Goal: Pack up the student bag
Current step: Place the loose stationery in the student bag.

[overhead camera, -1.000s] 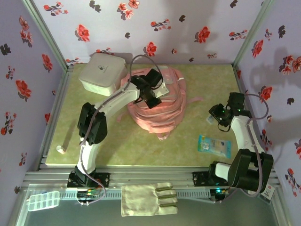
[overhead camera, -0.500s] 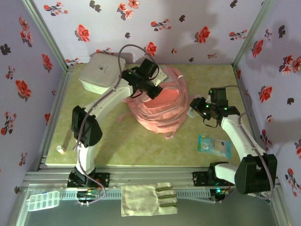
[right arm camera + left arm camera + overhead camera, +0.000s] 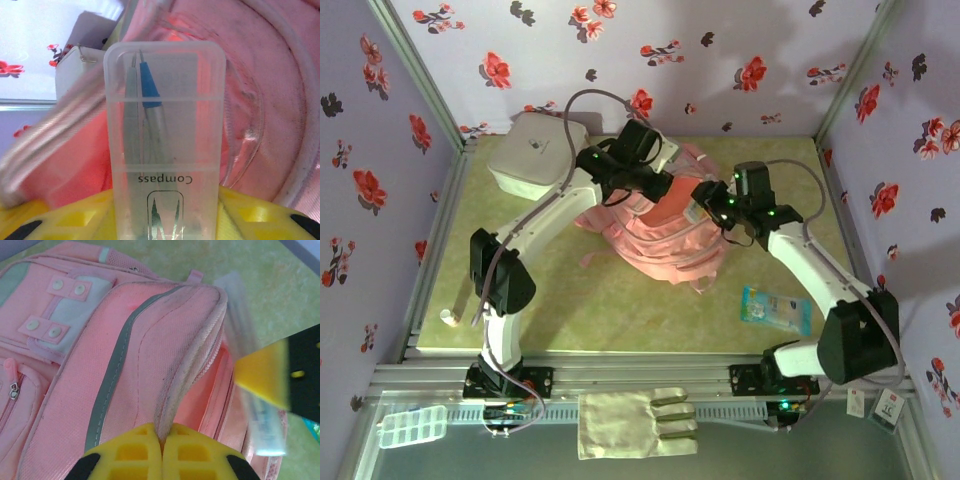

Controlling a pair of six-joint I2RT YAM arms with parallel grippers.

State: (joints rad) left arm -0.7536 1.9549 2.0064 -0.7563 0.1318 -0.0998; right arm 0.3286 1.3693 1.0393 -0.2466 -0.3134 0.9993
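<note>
Top external: student bag lies mid-table. The left gripper is at its upper edge and the right gripper at its mouth. 1 s ago the right arm was far right of the bag; it has swung in.

Left wrist: jaws together, pinching the bag's opening rim and holding it up.

Right wrist: jaws clamped on a clear compass case aimed at the pink interior. Step is inserting the case. Next it needs pushing deeper, then releasing.

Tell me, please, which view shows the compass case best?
The right wrist view: the compass case stands central, sharp, its label readable. The left wrist view shows it blurred by the student bag; the top view, a pale speck.
</note>
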